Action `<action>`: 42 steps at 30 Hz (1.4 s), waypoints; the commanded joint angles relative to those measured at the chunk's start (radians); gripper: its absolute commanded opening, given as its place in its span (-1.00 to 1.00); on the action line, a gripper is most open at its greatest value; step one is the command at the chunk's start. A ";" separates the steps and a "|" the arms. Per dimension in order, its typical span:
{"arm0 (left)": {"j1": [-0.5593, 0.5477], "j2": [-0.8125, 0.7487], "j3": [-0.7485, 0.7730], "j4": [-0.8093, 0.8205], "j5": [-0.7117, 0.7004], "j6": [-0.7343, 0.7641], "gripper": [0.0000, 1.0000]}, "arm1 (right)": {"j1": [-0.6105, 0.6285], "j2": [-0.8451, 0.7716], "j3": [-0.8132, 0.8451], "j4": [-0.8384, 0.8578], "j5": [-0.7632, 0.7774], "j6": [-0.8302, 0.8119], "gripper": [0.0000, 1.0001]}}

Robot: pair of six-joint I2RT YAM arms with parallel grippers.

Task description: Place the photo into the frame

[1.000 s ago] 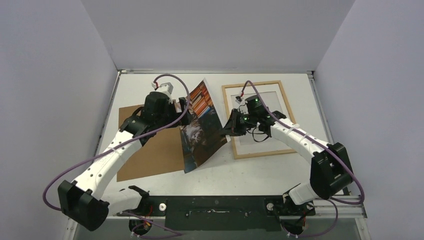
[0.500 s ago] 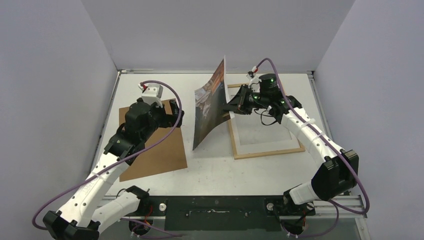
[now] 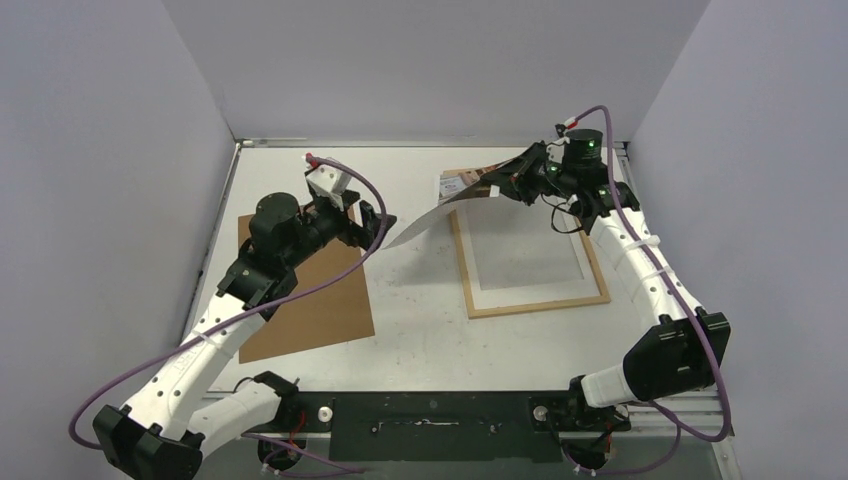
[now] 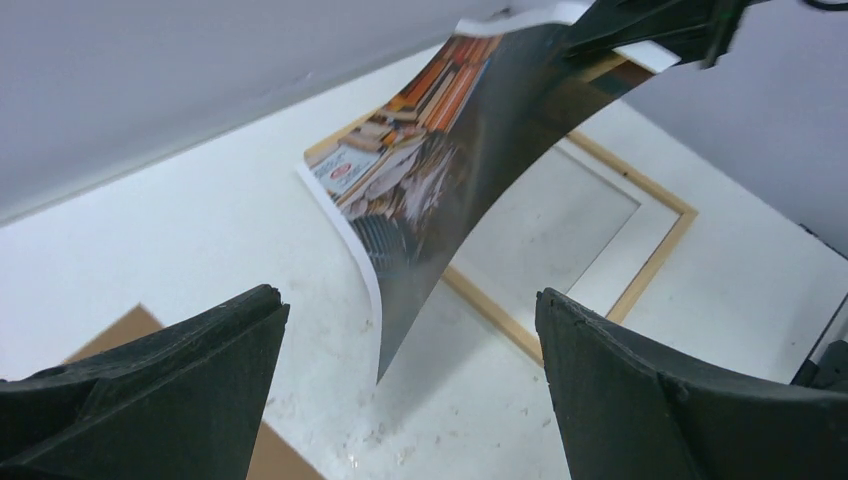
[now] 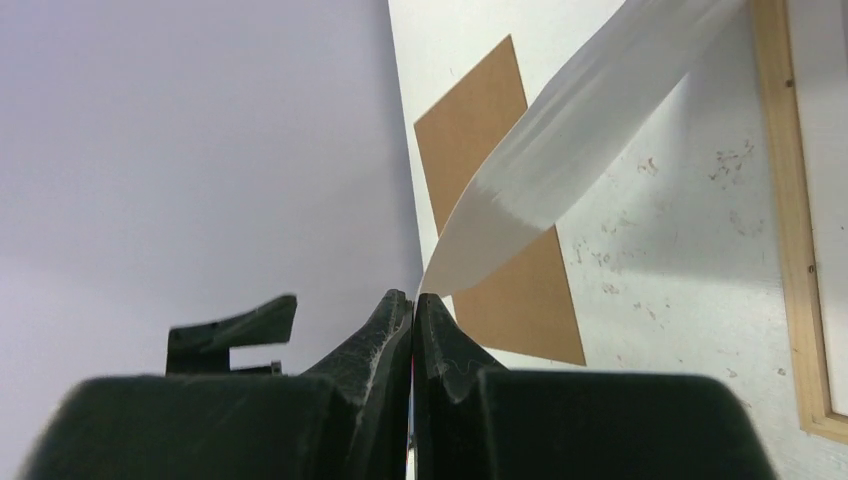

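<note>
we see the right end effector (image 3: 505, 187) pinched tight on one edge of the photo (image 3: 440, 212), holding it in the air above the 11 o'clock corner of the frame (image 3: 540, 305). from that grip the print bows and droops toward 8 o'clock, with its free corner hanging over bare surface (image 3: 420, 340) between the frame and the brown backing board (image 3: 320, 300). from above the plain white back faces up. the left wrist camera looks under the curl and shows us the printed side, stacked colourful books fading into a dark ground. the right wrist camera shows the two fingers closed together on the sheet, with the white back sweeping away from them. the frame lies flat on the 3 o'clock side of the surface, with the white mat (image 3: 528, 292) inside it. the board lies flat on the 9 o'clock side. the left end effector (image 3: 370, 225) hovers over the board's 1 o'clock corner, its fingers spread wide and holding nothing. it points toward the photo's free corner and stays apart from it.
</note>
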 commanded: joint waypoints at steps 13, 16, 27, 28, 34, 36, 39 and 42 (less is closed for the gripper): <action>-0.138 0.363 0.186 0.274 0.174 0.287 0.62 | -0.040 -0.019 0.069 0.077 0.002 0.183 -1.00; -0.150 0.400 0.215 0.281 -0.037 0.346 0.42 | -0.040 -0.023 0.068 0.075 -0.002 0.182 -1.00; -0.151 0.385 0.176 0.268 0.032 0.480 0.53 | -0.040 -0.018 0.078 0.059 -0.026 0.166 -1.00; -0.150 0.396 0.184 0.256 0.047 0.483 0.53 | -0.040 -0.018 0.078 0.059 -0.029 0.168 -1.00; -0.151 0.441 0.213 0.269 0.065 0.474 0.27 | -0.040 -0.021 0.077 0.060 -0.037 0.173 -1.00; -0.153 0.444 0.223 0.268 0.059 0.477 0.18 | -0.039 -0.026 0.073 0.052 -0.039 0.173 -1.00; -0.153 0.454 0.239 0.251 0.064 0.491 -0.01 | -0.038 -0.038 0.057 0.047 -0.039 0.181 -1.00; -0.163 0.466 0.260 0.214 0.064 0.516 -0.16 | -0.036 -0.045 0.046 0.051 -0.039 0.188 -1.00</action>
